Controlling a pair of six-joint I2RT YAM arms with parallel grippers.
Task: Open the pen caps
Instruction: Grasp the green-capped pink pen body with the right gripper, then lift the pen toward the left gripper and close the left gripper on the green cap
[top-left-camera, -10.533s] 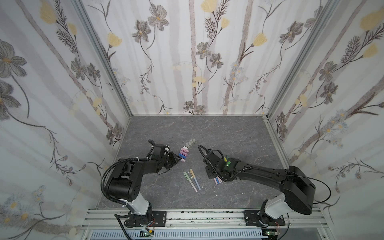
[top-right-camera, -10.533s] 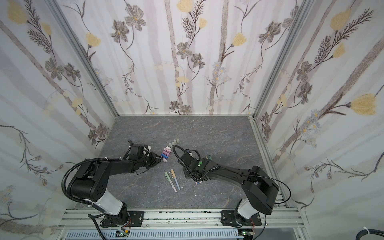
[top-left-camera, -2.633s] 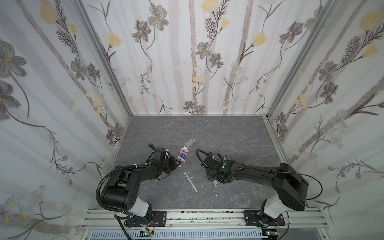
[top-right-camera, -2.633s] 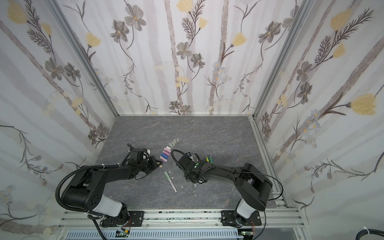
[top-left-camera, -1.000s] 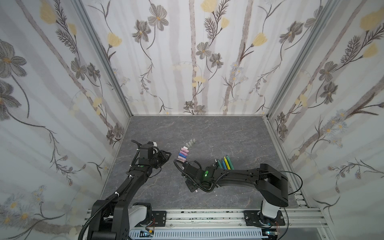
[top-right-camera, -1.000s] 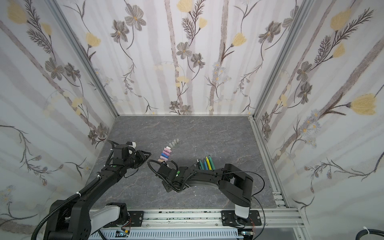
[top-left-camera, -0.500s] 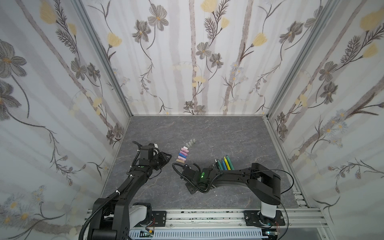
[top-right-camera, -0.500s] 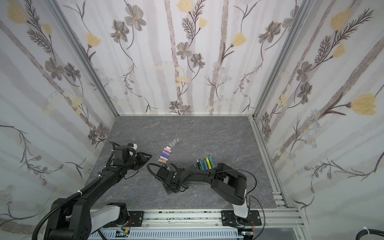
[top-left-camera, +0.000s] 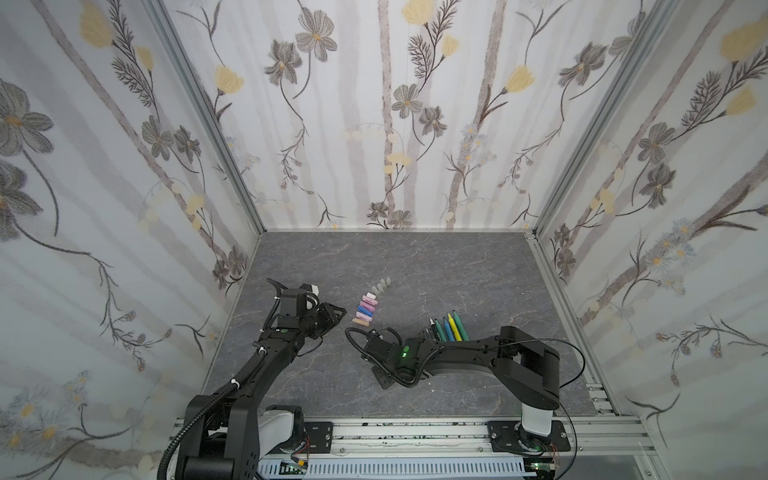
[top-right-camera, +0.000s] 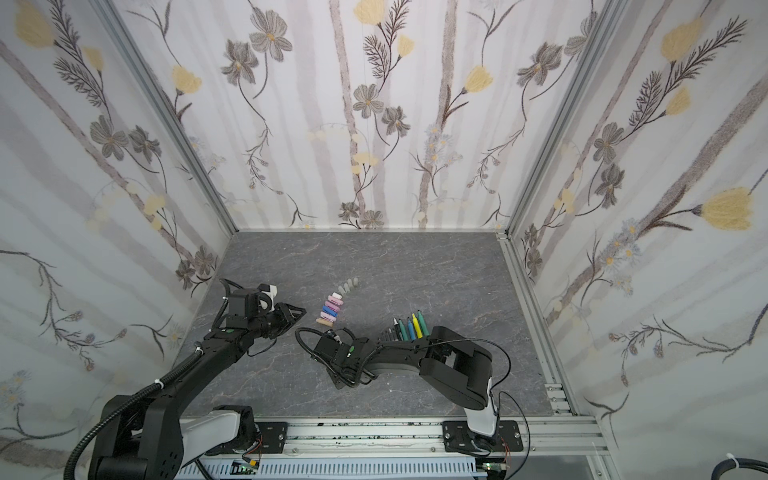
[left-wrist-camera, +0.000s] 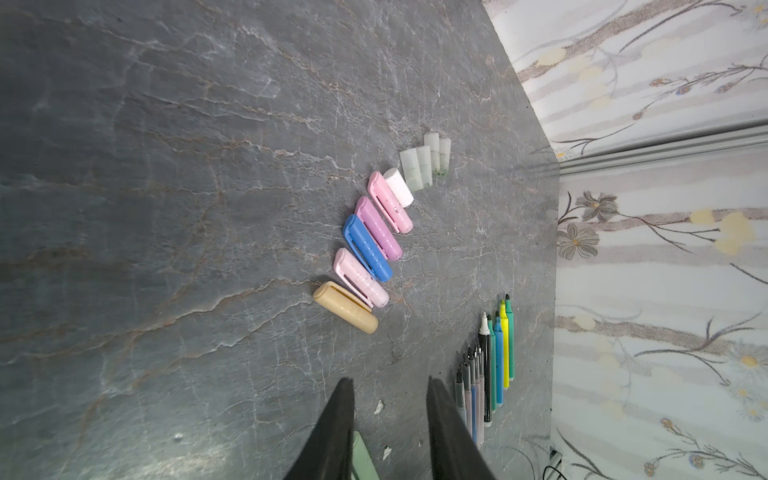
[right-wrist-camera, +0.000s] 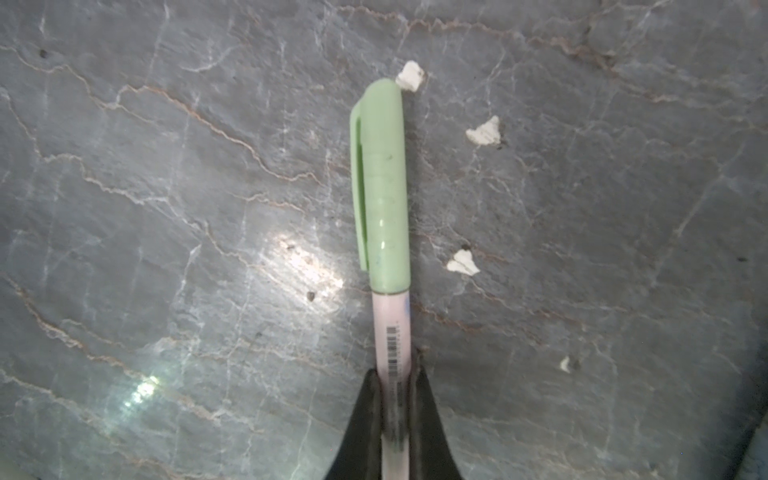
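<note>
A pen with a pale barrel (right-wrist-camera: 392, 328) and a green cap (right-wrist-camera: 384, 187) lies on the grey table, and my right gripper (right-wrist-camera: 395, 372) is shut on the barrel, low at the near middle (top-left-camera: 385, 379). The green cap is on the pen and its end shows beside a left finger (left-wrist-camera: 362, 457). My left gripper (left-wrist-camera: 390, 399) is open and empty, left of the row of loose pastel pen caps (top-left-camera: 365, 309) (left-wrist-camera: 370, 249). Translucent caps (left-wrist-camera: 424, 160) lie past them. Several uncapped pens (top-left-camera: 449, 328) (left-wrist-camera: 490, 365) lie side by side.
Small white scraps (right-wrist-camera: 484, 132) lie on the table around the green cap. Flowered walls close in the table on the left, back and right. An aluminium rail (top-left-camera: 415, 432) runs along the near edge.
My right gripper has closed on the pen's barrel within the last half second. Both arms have stayed almost where they were a second ago.
</note>
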